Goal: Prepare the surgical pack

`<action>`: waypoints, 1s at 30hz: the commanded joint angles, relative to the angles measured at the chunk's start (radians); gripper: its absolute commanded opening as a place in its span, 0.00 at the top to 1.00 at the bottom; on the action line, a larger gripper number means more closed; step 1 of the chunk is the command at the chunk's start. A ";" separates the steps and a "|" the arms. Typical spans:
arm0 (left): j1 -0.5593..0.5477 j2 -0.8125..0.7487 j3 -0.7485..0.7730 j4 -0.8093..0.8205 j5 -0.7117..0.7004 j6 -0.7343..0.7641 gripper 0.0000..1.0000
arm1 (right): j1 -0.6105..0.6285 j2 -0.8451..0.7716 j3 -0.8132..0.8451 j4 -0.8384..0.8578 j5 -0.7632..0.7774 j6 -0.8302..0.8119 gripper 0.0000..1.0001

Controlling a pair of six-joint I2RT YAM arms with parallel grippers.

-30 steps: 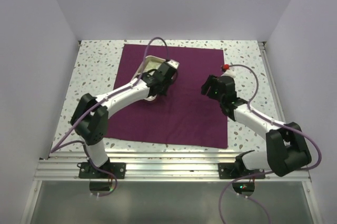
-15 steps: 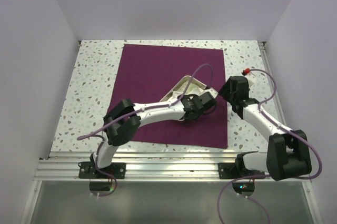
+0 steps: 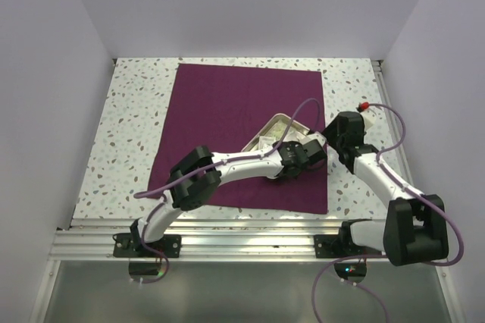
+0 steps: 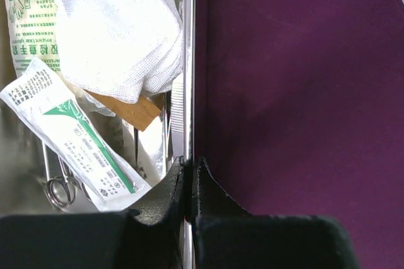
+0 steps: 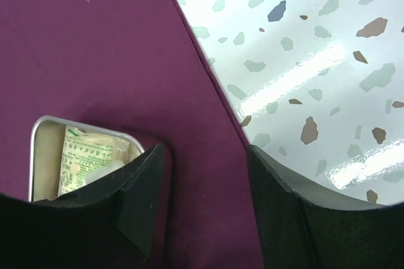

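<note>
The plum-purple cloth [image 3: 227, 111] of the surgical pack lies spread flat on the table. On its right part sits the small steel tray [image 3: 274, 117]. It holds white gauze [image 4: 120, 35], a printed packet [image 4: 69, 136] and thin metal instruments [image 4: 60, 190]. My left gripper [image 3: 295, 150] is shut on the tray's rim [image 4: 189, 60], one finger inside the tray and one outside over the cloth [image 4: 297, 92]. My right gripper [image 5: 202, 161] stands open over the cloth's right edge, just right of the tray's corner [image 5: 38, 130], with nothing between its fingers.
Speckled white tabletop [image 3: 129, 133] surrounds the cloth on all sides. White walls close off the left, back and right. A metal rail [image 3: 250, 228] runs along the near edge by the arm bases. A flat wooden stick [image 4: 136, 110] lies under the gauze.
My left arm has carried the tray from the cloth's far middle toward its right side. My right arm drew back to the cloth's right edge and its jaws narrowed a little.
</note>
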State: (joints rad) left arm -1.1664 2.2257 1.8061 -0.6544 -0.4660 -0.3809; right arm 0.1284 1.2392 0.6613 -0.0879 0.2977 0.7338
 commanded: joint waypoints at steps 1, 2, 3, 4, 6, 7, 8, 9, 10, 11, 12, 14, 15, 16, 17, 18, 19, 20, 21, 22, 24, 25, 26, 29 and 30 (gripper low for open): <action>-0.004 -0.037 0.055 0.001 -0.039 -0.029 0.97 | -0.015 -0.021 -0.005 0.011 0.018 0.016 0.41; -0.007 -0.040 0.053 -0.001 -0.040 -0.027 0.92 | -0.016 -0.018 -0.006 0.013 0.008 0.018 0.41; -0.010 -0.043 0.053 -0.004 -0.043 -0.027 0.79 | -0.021 -0.015 -0.005 0.017 0.003 0.022 0.42; -0.012 -0.044 0.053 -0.008 -0.052 -0.027 0.73 | -0.024 -0.014 -0.005 0.017 0.000 0.024 0.42; -0.013 -0.060 0.041 -0.016 -0.062 -0.033 0.57 | -0.030 -0.009 -0.006 0.028 -0.014 0.030 0.42; -0.015 -0.070 0.033 -0.013 -0.062 -0.035 0.53 | -0.033 -0.007 -0.003 0.030 -0.019 0.032 0.42; -0.015 -0.096 0.021 -0.008 -0.060 -0.036 0.50 | -0.035 -0.004 0.000 0.030 -0.023 0.033 0.42; -0.015 -0.112 -0.005 0.007 -0.056 -0.038 0.45 | -0.036 0.003 0.007 0.034 -0.031 0.036 0.42; -0.015 -0.150 -0.022 0.018 -0.039 -0.039 0.43 | -0.036 0.012 0.014 0.037 -0.037 0.036 0.41; -0.016 -0.172 -0.042 0.031 -0.031 -0.039 0.40 | -0.039 0.020 0.021 0.037 -0.042 0.032 0.41; -0.016 -0.194 -0.075 0.050 -0.026 -0.041 0.34 | -0.041 0.043 0.044 0.036 -0.048 0.029 0.41; -0.016 -0.272 -0.115 0.061 -0.011 -0.047 0.30 | -0.053 0.072 0.070 0.039 -0.069 0.010 0.40; -0.016 -0.305 -0.170 0.074 -0.010 -0.052 0.27 | -0.062 0.107 0.095 0.062 -0.133 0.000 0.40; -0.015 -0.383 -0.204 0.085 -0.014 -0.056 0.26 | -0.073 0.126 0.106 0.077 -0.169 -0.011 0.39; -0.015 -0.427 -0.249 0.097 -0.020 -0.062 0.22 | -0.096 0.149 0.124 0.085 -0.198 -0.019 0.39; -0.012 -0.472 -0.337 0.120 -0.034 -0.085 0.19 | -0.110 0.170 0.130 0.147 -0.239 -0.023 0.39; -0.007 -0.567 -0.385 0.130 -0.060 -0.102 0.17 | -0.122 0.225 0.139 0.172 -0.302 -0.030 0.38; 0.007 -0.615 -0.481 0.150 -0.069 -0.136 0.13 | -0.127 0.253 0.170 0.201 -0.349 -0.033 0.37; 0.016 -0.664 -0.529 0.160 -0.072 -0.154 0.09 | -0.154 0.317 0.185 0.215 -0.403 -0.039 0.36; 0.027 -0.758 -0.578 0.173 -0.066 -0.173 0.05 | -0.162 0.348 0.205 0.223 -0.426 -0.053 0.35; 0.071 -0.851 -0.726 0.228 -0.031 -0.210 0.00 | -0.165 0.402 0.260 0.227 -0.440 -0.060 0.34; 0.088 -0.932 -0.769 0.245 0.007 -0.225 0.00 | -0.167 0.445 0.274 0.232 -0.446 -0.066 0.32; 0.117 -0.971 -0.854 0.281 0.024 -0.249 0.00 | -0.168 0.466 0.291 0.253 -0.450 -0.077 0.30; 0.146 -1.089 -0.964 0.335 0.072 -0.289 0.00 | -0.173 0.523 0.319 0.275 -0.439 -0.092 0.28; 0.152 -1.109 -1.020 0.341 0.076 -0.324 0.00 | -0.174 0.534 0.328 0.277 -0.434 -0.100 0.28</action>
State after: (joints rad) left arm -1.0256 1.1664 0.8883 -0.4271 -0.4458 -0.5999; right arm -0.0406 1.7504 0.9363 0.1223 -0.1013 0.6743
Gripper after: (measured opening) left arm 0.997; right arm 0.715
